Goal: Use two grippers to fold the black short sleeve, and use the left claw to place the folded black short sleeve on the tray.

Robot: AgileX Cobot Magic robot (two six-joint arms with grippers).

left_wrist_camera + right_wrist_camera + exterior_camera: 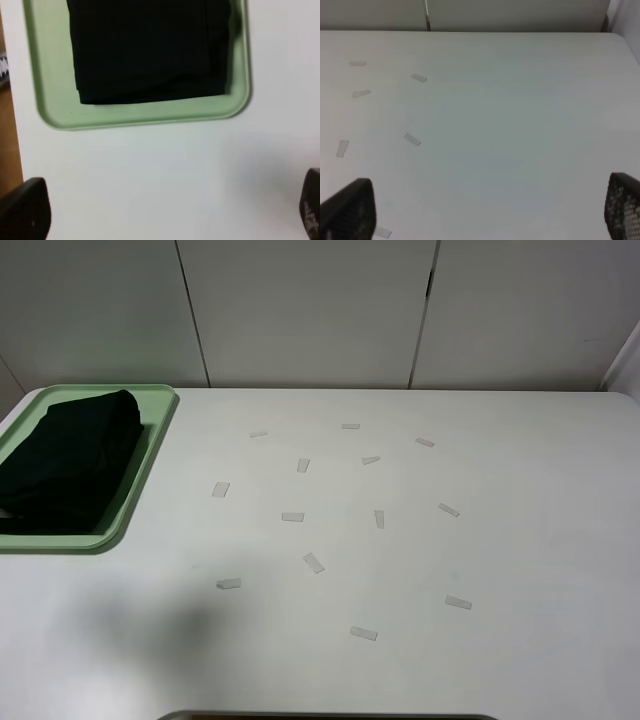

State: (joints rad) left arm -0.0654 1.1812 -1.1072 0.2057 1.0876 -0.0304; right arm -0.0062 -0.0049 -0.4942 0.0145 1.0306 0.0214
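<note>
The folded black short sleeve (68, 460) lies on the light green tray (155, 412) at the far left of the white table. It also shows in the left wrist view (150, 47), lying flat inside the tray (140, 117). My left gripper (167, 212) is open and empty, its fingertips (25, 210) wide apart above bare table just off the tray's rim. My right gripper (485, 210) is open and empty over bare table on the right side. Neither gripper shows in the exterior high view.
Several small strips of pale tape (292, 516) are stuck across the middle of the table (520, 540); some show in the right wrist view (412, 139). White cabinet panels (310, 310) stand behind the table's far edge. The table's left edge shows in the left wrist view (15, 125).
</note>
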